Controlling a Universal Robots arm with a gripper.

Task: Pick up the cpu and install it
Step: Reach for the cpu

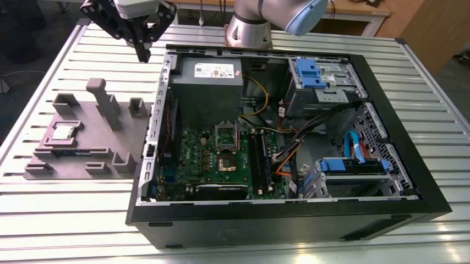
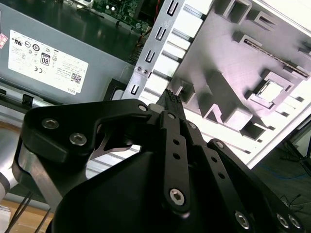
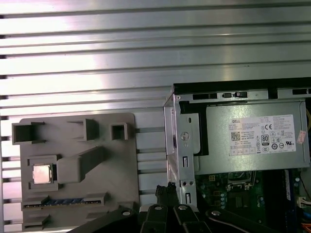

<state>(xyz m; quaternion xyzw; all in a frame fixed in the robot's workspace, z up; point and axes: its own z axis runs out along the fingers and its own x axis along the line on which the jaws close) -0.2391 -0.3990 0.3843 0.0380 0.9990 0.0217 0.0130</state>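
The gripper (image 1: 143, 54), fingers closed on nothing, hangs by the computer case's (image 1: 294, 223) far corner. The cpu (image 1: 65, 132) lies in the grey tray (image 1: 134, 137), exterior view's left; a clean pick wants a square, centred descent.

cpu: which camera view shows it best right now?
First wrist view: it looks straight down on the cpu, its whole square top unobstructed in the grey holder. The exterior view shows the cpu at a slant, far off. The second wrist view catches the cpu obliquely, with glare.
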